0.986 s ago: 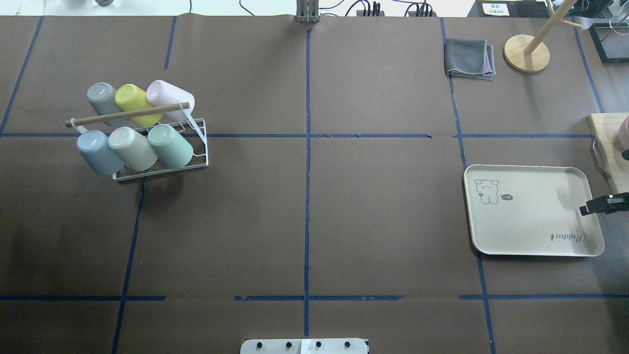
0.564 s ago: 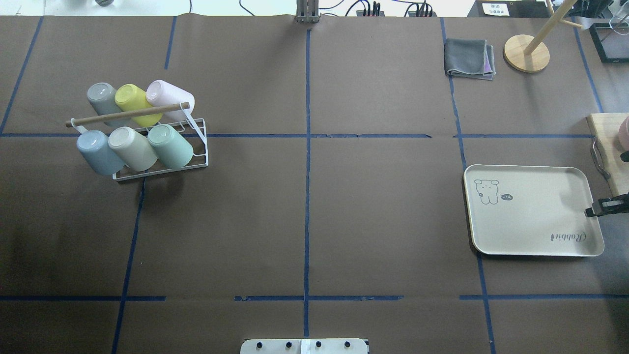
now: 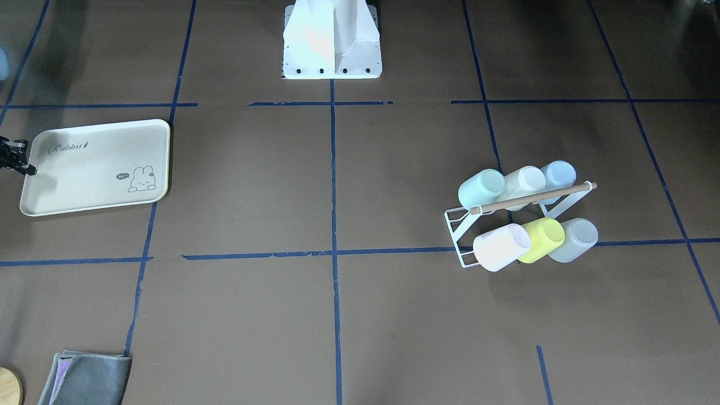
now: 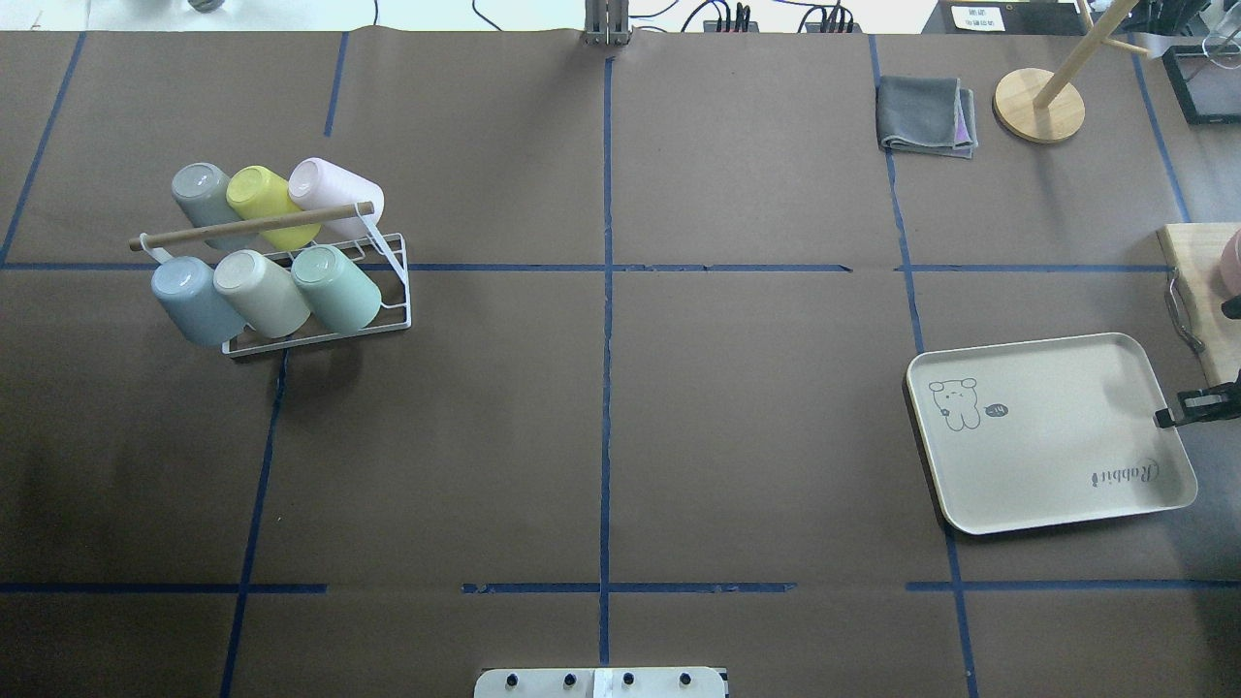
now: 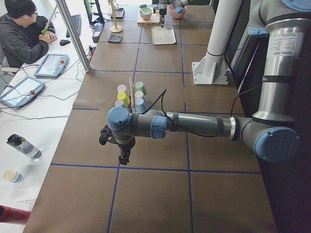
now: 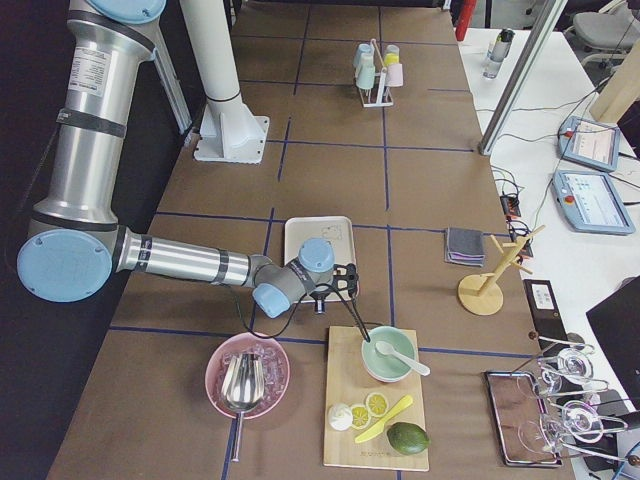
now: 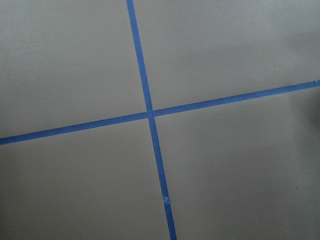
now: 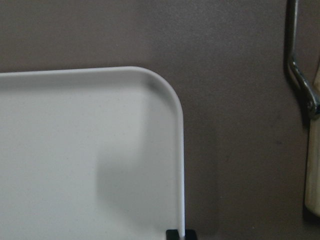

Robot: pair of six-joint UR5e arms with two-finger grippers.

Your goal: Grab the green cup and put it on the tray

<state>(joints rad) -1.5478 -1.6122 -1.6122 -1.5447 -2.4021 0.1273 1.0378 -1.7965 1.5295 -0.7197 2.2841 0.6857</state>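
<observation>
The green cup (image 4: 334, 289), pale mint, lies tipped in a white wire rack (image 4: 320, 335) at the table's left; it also shows in the front view (image 3: 480, 188). The cream tray (image 4: 1047, 456) with the bunny print lies at the right, turned slightly askew, and nothing is on it. My right gripper (image 4: 1163, 419) is shut on the tray's right rim; the right wrist view shows the rim (image 8: 181, 165) running between the finger ends. My left gripper (image 5: 124, 158) shows only in the exterior left view, above bare table well short of the rack; I cannot tell whether it is open or shut.
The rack also holds a yellow-green cup (image 4: 267, 204), a pale blue cup (image 4: 194, 296) and others under a wooden rod. A grey cloth (image 4: 926, 114) and a wooden stand (image 4: 1037, 105) are at the far right. A cutting board (image 4: 1197, 281) lies just beyond the tray.
The tray has turned: its left end has swung toward the robot and its outline now sits askew. The right gripper stays at the tray's right rim. The cups have not moved.
</observation>
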